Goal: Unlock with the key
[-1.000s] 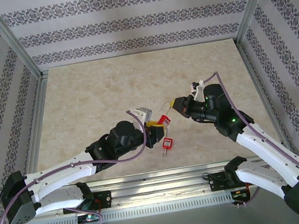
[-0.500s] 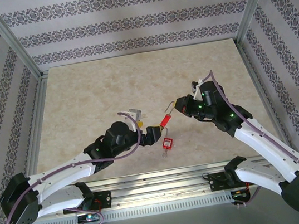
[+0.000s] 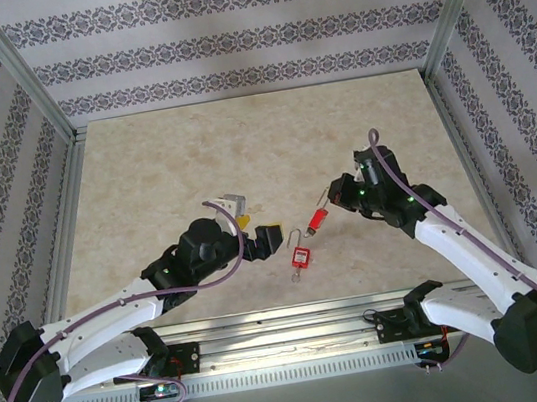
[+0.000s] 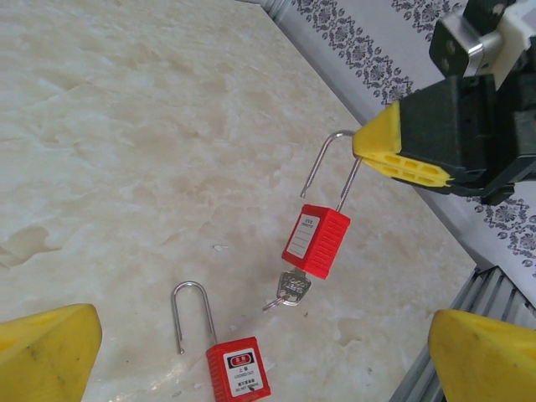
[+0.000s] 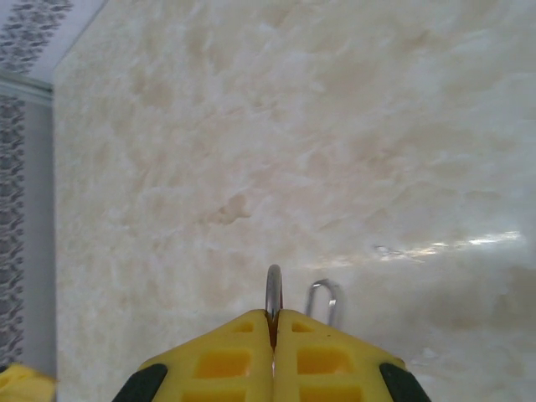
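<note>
Right pincer (image 3: 329,198) is clenched on the shackle (image 4: 328,161) of a red lock (image 4: 316,241), which hangs body-down just above the desk (image 3: 190,152), near its front edge and a little right of centre. The key (image 4: 291,286) sits in the slot at the bottom of this lock, a small ring dangling beside it. Left pincer (image 3: 258,233) stands released and wide, holding nothing, just left of the lock and clear of the key. A spare lock (image 4: 237,373) lies flat on the desk nearer the front, close by, one shackle leg looking free of its body. The key looks seated, so the fetching and inserting appear done. The hanging lock has sprung; the free leg ends clear of the body. The key has been turned and the shackle is already loose
</note>
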Tool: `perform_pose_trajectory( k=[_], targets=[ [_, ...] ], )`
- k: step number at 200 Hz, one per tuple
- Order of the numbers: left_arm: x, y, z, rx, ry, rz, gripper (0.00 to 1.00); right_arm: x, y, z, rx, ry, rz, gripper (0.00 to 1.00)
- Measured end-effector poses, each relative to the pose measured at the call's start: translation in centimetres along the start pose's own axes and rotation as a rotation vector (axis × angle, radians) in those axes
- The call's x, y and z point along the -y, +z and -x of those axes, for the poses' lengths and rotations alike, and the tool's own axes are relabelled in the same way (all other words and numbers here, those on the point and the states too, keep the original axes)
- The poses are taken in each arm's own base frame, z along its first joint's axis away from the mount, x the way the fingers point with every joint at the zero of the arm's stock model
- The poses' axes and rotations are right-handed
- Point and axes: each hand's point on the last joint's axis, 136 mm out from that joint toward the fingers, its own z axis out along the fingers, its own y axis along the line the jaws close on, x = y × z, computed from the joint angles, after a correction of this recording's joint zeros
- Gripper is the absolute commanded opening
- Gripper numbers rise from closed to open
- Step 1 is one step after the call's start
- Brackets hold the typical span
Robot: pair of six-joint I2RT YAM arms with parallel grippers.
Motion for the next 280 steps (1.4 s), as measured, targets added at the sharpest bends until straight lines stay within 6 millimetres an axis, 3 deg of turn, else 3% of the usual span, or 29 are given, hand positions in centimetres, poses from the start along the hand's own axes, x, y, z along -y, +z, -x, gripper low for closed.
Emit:
perform_pose_trajectory(
  k=[60,114,174,223,255,280],
  targets=[
    [-0.9,0.2,0.0,-0.007,0.006,0.023,1.00,5.9,1.6,0.6,-0.007,0.090,-0.142,0.00],
    [-1.5,1.0,0.1,-0.032,0.004,0.039,1.00,9.5,3.9,0.4,-0.066,0.147,-0.246,0.00],
    [-1.0,2.1,0.2,-0.073,0.012,0.024,1.00,9.7,5.8,1.4,-0.081,0.159,-0.253,0.00],
    [0.3,6.5,-0.7,-0.187,0.049,-0.011,0.99,9.4,6.4,2.1,-0.080,0.163,-0.254,0.00],
    [3.1,11.4,-1.0,-0.278,0.105,-0.086,0.84,9.2,6.7,2.5,-0.078,0.166,-0.253,0.00],
    [4.3,15.0,-2.9,-0.385,0.141,-0.126,0.74,9.1,6.7,2.6,-0.077,0.166,-0.251,0.00]
  ],
)
